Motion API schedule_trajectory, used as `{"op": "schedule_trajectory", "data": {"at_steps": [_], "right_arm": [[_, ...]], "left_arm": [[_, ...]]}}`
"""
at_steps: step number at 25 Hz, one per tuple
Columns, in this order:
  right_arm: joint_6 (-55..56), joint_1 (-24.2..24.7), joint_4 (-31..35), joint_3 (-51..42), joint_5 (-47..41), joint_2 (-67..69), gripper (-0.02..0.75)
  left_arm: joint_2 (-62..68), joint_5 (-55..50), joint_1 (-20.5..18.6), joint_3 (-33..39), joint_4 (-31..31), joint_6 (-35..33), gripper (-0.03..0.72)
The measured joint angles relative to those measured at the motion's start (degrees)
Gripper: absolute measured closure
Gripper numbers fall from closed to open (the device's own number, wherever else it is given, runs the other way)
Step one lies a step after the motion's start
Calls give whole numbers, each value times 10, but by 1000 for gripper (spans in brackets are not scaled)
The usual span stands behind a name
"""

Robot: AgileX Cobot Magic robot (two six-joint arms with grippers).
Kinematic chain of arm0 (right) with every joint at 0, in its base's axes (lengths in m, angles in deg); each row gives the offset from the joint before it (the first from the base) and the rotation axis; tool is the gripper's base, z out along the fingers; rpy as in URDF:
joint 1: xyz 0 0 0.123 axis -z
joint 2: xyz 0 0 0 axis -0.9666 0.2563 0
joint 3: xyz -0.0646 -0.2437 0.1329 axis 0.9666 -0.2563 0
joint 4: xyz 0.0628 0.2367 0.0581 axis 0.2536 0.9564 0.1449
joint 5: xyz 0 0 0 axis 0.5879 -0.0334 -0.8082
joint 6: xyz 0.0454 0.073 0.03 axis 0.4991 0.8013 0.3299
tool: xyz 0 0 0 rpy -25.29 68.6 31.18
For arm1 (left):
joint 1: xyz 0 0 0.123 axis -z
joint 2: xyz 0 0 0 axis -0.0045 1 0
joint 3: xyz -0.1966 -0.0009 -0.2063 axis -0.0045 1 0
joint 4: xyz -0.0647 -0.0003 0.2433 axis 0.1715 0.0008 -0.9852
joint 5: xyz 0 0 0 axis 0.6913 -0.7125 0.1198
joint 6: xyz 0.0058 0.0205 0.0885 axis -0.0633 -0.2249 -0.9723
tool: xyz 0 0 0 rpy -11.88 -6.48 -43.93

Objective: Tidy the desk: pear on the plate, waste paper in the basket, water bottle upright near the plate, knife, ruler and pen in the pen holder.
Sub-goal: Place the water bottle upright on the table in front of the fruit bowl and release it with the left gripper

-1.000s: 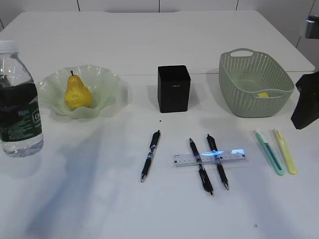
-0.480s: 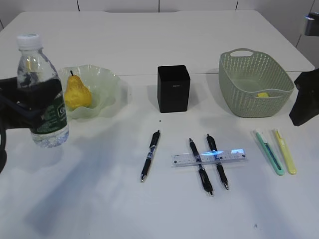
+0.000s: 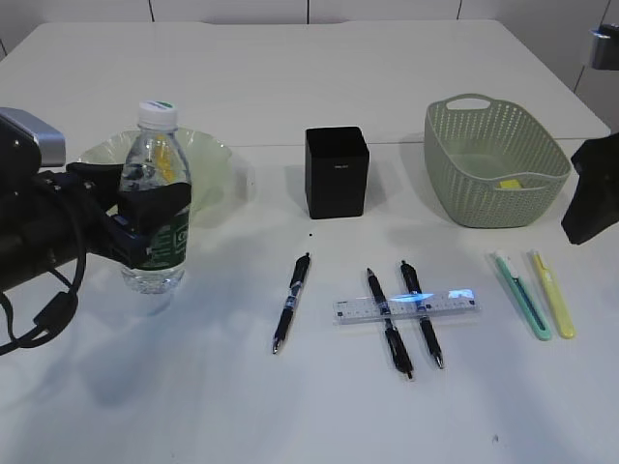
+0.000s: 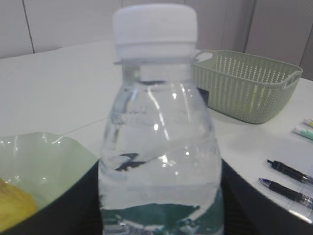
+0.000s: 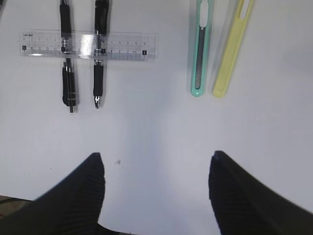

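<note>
Left end effector (image 3: 145, 227) grips the clear plastic white-capped water bottle (image 3: 155, 203) upright at the ruffled green glass plate's (image 3: 218, 159) six o'clock; next, release. Right end effector (image 5: 156, 188) hangs wide, empty.

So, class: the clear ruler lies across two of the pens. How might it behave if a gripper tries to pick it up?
The ruler looks thin and glossy, so it is probably light and slippery. It rests across two pens, so it likely rocks or slides if pushed, and the pens may roll. Being raised on them may give the fingers an edge to catch.
</note>
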Motion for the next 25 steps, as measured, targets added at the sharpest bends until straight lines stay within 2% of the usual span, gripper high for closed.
{"op": "schedule_trajectory", "data": {"at_steps": [4, 15, 25], "right_arm": [[0, 0, 0, 0, 0, 0, 241], [2, 0, 0, 0, 0, 0, 241], [4, 0, 0, 0, 0, 0, 241]], "left_arm": [[44, 0, 0, -29, -26, 0, 300], [134, 1, 0, -62, -29, 0, 301], [185, 74, -11, -73, -23, -15, 301]]}}
